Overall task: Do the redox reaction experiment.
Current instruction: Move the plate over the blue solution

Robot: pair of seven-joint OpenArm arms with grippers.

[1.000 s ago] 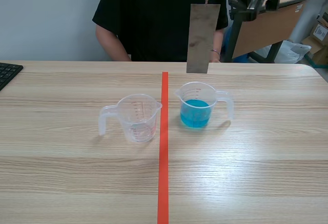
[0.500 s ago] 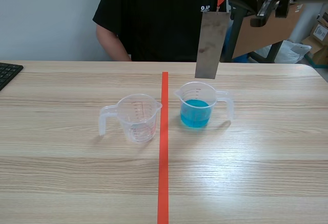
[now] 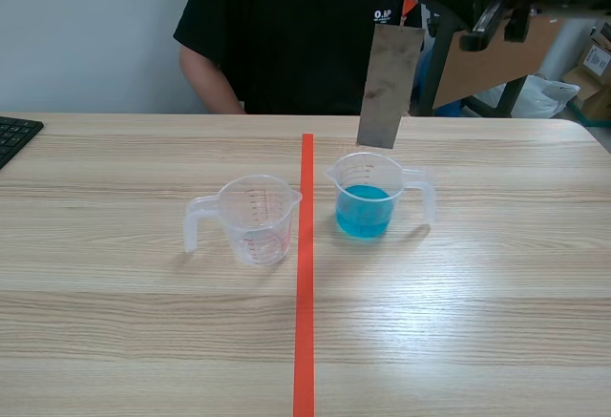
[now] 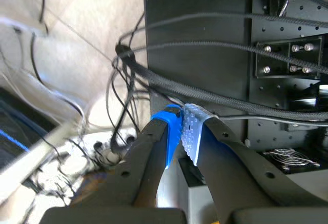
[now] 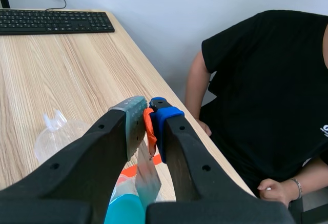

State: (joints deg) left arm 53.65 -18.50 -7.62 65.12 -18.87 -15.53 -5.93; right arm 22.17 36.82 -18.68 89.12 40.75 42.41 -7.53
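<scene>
Plate [image 3: 389, 86] lower edge swung left vs 0.5 s ago; hangs tilted just above blue beaker [image 3: 366, 209], not in liquid.
R gripper [image 5: 149, 124] clamped on plate's orange tab [image 5: 149, 131]; L gripper [image 4: 182, 127] closed, nothing in it, by cables [image 4: 128, 65]. Clear beaker [image 3: 256, 218] across tape line [image 3: 305, 274].

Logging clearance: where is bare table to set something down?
Free: the near table in front of both cups; between keyboard and empty cup; right of the blue-liquid cup. Crowded: the middle, metal strip hanging above the blue-liquid cup.
</scene>
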